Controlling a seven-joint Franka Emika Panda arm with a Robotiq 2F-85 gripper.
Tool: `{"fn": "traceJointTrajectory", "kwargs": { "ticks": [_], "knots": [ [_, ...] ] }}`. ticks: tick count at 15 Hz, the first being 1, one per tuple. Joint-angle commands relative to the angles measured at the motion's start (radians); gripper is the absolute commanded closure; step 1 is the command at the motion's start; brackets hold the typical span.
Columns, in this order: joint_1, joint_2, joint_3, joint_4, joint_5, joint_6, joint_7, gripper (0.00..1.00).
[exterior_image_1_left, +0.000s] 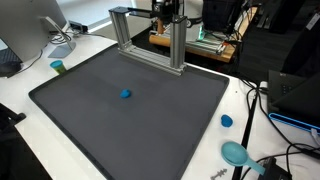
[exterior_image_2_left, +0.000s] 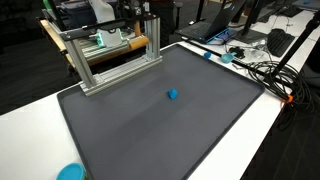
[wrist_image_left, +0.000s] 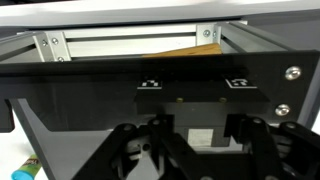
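Our gripper (wrist_image_left: 198, 135) faces the metal frame (wrist_image_left: 130, 42)
Jaws partway open and empty; the frame stands at the mat's (exterior_image_1_left: 60, 95) far edge, so we move slowly and stay clear of its bars.

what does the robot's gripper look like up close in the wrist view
The gripper is matte black. Its two fingers are built from openwork linkage bars with rounded cut-outs between them. Two small black-and-white markings but no cables show on it. In both exterior views it is too small for any detail.
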Motion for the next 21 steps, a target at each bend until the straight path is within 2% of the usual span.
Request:
{"fn": "traceJointTrajectory", "kwargs": {
  "ticks": [1, 2, 3, 5, 7, 8, 11, 12, 13, 14, 15, 16, 17, 18, 21],
  "knots": [
    [0.009, -0.018, 0.005, 0.002, -0.014, -0.072, -0.012, 0.15],
    [0.014, -0.019, 0.004, 0.004, -0.012, -0.092, -0.02, 0.08],
    [0.021, -0.017, 0.003, 0.012, -0.008, -0.11, -0.029, 0.46],
    [0.028, -0.017, -0.001, 0.021, -0.002, -0.116, -0.034, 0.49],
    [0.029, -0.011, -0.005, 0.035, 0.001, -0.107, -0.034, 0.63],
    [0.029, -0.004, -0.005, 0.041, 0.002, -0.107, -0.034, 0.66],
    [0.027, 0.016, 0.0, 0.056, 0.001, -0.11, -0.023, 0.66],
    [0.025, 0.026, 0.0, 0.062, 0.001, -0.122, -0.021, 0.58],
    [0.026, 0.031, -0.002, 0.064, 0.004, -0.122, -0.023, 0.17],
    [0.028, 0.035, -0.005, 0.065, 0.008, -0.122, -0.026, 0.14],
    [0.032, 0.036, -0.008, 0.065, 0.013, -0.117, -0.03, 0.21],
    [0.034, 0.039, -0.009, 0.069, 0.014, -0.119, -0.032, 0.52],
    [0.036, 0.044, -0.01, 0.073, 0.016, -0.117, -0.035, 0.48],
    [0.039, 0.045, -0.01, 0.076, 0.018, -0.116, -0.037, 0.49],
    [0.039, 0.046, -0.019, 0.085, 0.017, -0.119, -0.047, 0.69]
  ]
}}
